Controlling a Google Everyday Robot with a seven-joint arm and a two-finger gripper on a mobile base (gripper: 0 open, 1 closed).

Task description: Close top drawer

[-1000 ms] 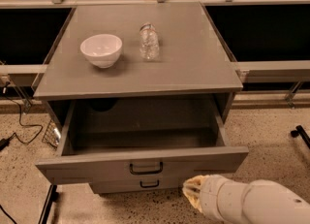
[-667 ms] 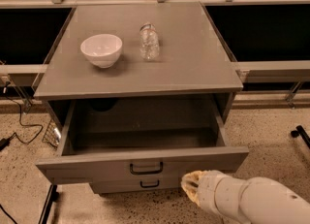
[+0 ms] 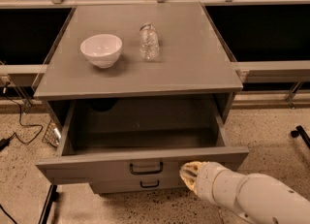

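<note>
Presently, the top drawer (image 3: 87, 170) is recorded as pulled well out of the grey cabinet (image 3: 193, 68), its interior exposed and its tall front panel bearing a black bar handle (image 3: 146, 168). The gripper (image 3: 190, 175) is placed at the right part of that panel, just right of the handle; whether the face is actually touched cannot be confirmed. It is shut, and nothing is seen to be held by it. Step in hand, as judged: a push on the front. A straight push along the drawer's run is advised, applied nearer the panel's middle than its corner, so that the drawer is not skewed. A gentle finish is advised, since a white bowl (image 3: 101, 50) and a clear bottle (image 3: 149, 41) are stood on the cabinet top. Hidden or cut off: the arm (image 3: 252, 199) is cropped by the lower right edge; the slides are not seen; the lower drawer (image 3: 121, 186) is largely covered; a dark patch at the interior's rear left cannot be identified.
</note>
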